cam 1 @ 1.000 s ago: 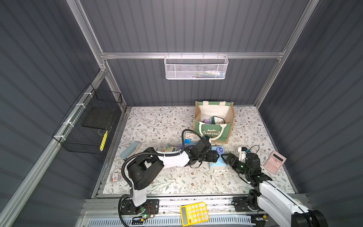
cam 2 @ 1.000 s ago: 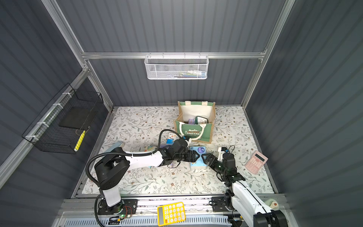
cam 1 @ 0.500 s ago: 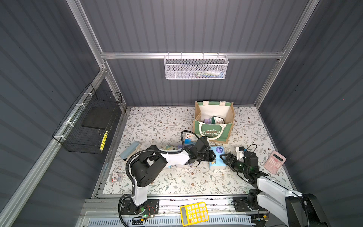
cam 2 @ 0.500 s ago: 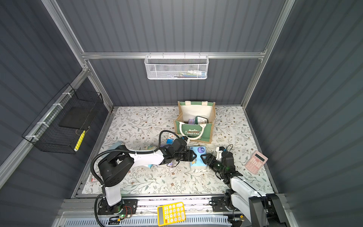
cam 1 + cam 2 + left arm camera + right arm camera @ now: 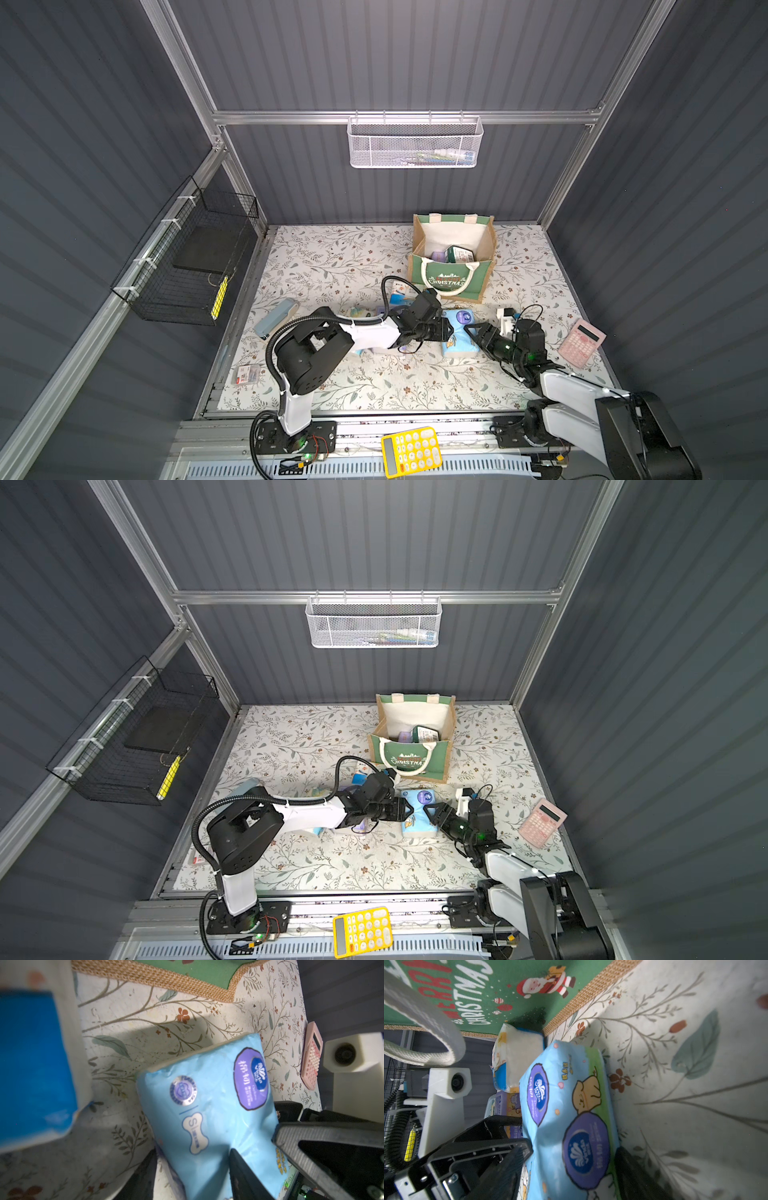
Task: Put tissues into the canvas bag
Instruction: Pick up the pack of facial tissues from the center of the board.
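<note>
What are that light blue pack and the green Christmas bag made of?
Light blue pack: apparently thin glossy plastic film, creased and dented, over soft filling. Canvas bag: matte woven cloth front, printed, edged in coarse tan jute-like weave.

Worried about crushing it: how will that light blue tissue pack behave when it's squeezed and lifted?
The light blue tissue pack probably squashes easily: its wrapper looks creased and dented. The glossy film may slip. Lying flat on the floral mat, it shouldn't roll.
</note>
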